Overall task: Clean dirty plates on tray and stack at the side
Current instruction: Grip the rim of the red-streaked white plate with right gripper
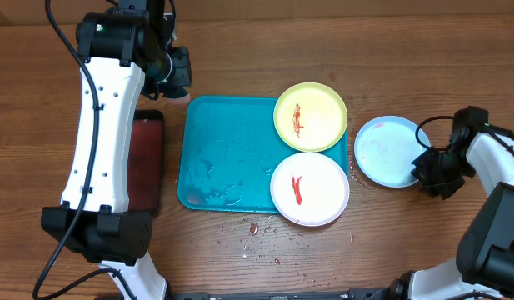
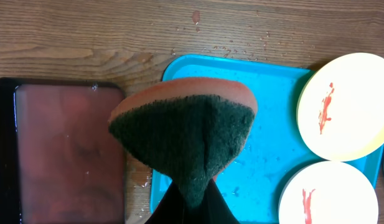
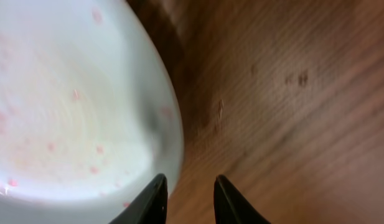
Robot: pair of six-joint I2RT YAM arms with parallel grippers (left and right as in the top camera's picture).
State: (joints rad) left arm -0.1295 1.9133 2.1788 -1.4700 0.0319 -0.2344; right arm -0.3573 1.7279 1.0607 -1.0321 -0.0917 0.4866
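The blue tray (image 1: 227, 142) lies at the middle of the bench (image 1: 323, 33), its bare floor wet with small drops. Two plates sit on the tray's right half. The yellow-green plate (image 1: 311, 117) is at the tray's far right corner, with a red smear near its centre. The white plate (image 1: 309, 188) is at the near right corner, also with a red streak, and its edge hangs over the tray's near rim. The two plates touch or nearly touch.

The pale blue plate (image 1: 386, 150) is off the tray, flat on the bench towards the right edge. Only faint pink flecks show on it in the right wrist view.

The right claw (image 1: 425, 171) is low at that plate's near right rim. In the wrist view its fingers are released, with bare wood showing between them and the plate's rim just outside one finger.

The left claw (image 1: 175, 83) hangs over the bench near the tray's far left corner. It is clenched on a sponge (image 2: 185, 137), orange on the back with a dark green scouring face, which is pinched into a fold.

A black tray (image 1: 147, 158) with a reddish inside lies beside the blue tray on its left. Red specks (image 1: 257, 229) are scattered on the wood between the blue tray and the near edge of the bench.
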